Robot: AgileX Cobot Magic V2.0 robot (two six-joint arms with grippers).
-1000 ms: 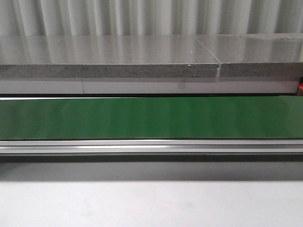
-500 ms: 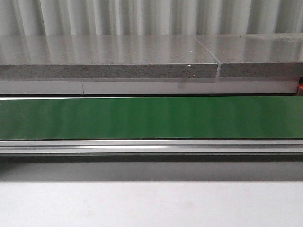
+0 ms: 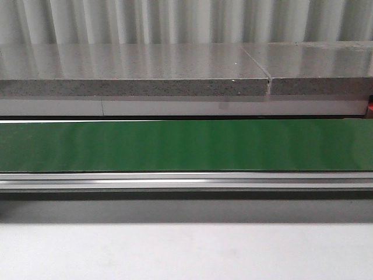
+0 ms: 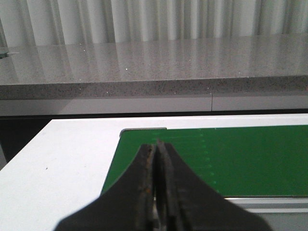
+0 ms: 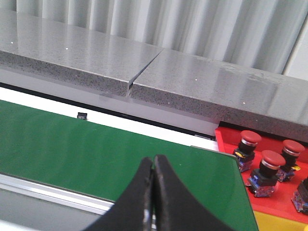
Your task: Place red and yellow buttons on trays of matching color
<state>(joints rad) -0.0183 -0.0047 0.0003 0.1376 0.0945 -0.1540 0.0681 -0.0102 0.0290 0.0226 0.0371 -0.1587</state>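
While both arms hang over the green belt (image 3: 186, 146), you've got the left gripper (image 4: 155, 149) with its jaws pressed together on nothing near the belt's end by the white table (image 4: 67, 159), and the right gripper (image 5: 154, 163) likewise clamped on nothing. Your red buttons (image 5: 272, 166) sit upright on the red tray (image 5: 231, 144) just past the belt's other end, below the grey stone ledge (image 5: 192, 77), with a yellow tray (image 5: 281, 222) edge right beside it. No button shows on the belt in your front view.
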